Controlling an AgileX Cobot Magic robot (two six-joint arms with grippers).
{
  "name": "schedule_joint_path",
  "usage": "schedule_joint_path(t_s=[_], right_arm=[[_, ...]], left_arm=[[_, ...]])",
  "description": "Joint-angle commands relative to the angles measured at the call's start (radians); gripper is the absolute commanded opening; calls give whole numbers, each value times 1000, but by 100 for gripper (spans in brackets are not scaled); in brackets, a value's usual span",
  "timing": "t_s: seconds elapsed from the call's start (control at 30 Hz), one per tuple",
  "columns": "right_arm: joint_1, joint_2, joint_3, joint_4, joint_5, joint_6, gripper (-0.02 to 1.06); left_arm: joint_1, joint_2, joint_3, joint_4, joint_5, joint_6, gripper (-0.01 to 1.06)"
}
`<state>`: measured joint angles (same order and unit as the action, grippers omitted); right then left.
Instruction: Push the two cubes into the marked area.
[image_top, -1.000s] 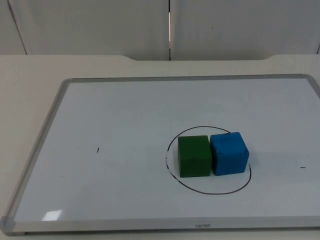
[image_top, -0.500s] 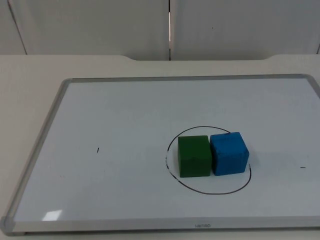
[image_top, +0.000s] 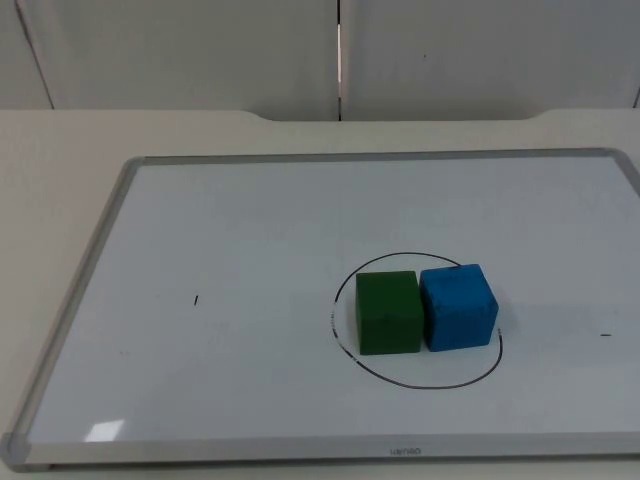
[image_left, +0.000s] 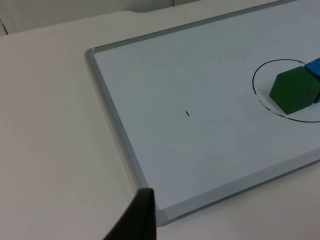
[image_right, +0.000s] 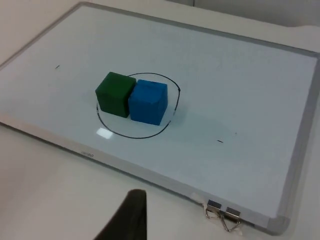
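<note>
In the top view a white board with a grey metal frame (image_top: 90, 275) lies on the pale counter (image_top: 60, 150), its near right corner cut off by the picture's edge; a solid green cube (image_top: 388, 312) and a solid blue cube (image_top: 458, 306) stand touching side by side inside a hand-drawn black oval outline (image_top: 420, 384), toward the board's near edge, right of its middle. A short black tick (image_top: 196, 299) marks the board's left half and a dash (image_top: 605, 335) its right half. In the left wrist view the left gripper (image_left: 136, 216) hangs above the counter just off the board's near left corner; one dark finger shows, so I cannot tell its opening; the blue cube is mostly cut off behind the green one. In the right wrist view the right gripper (image_right: 129, 215) hangs over the counter near the board's front edge, its opening likewise impossible to tell; two metal binder clips (image_right: 223, 216) lie at the board's frame near a corner.
</note>
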<state>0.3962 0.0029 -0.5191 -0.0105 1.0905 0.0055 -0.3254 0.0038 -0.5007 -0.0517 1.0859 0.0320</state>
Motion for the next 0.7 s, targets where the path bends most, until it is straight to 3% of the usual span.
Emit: schedule_joint_path(t_s=[0.0,0.37,0.67], right_arm=[[-29,-3,4,-4,-13,1,105],[-250,-3,4,-4,-13,1,105],[-318,-3,4,-6,-13,1,105]], left_arm=[[3,-4,6,-5,-10,-2,105],[3,-4,6,-5,-10,-2,105],[3,-4,6,-5,-10,-2,105]])
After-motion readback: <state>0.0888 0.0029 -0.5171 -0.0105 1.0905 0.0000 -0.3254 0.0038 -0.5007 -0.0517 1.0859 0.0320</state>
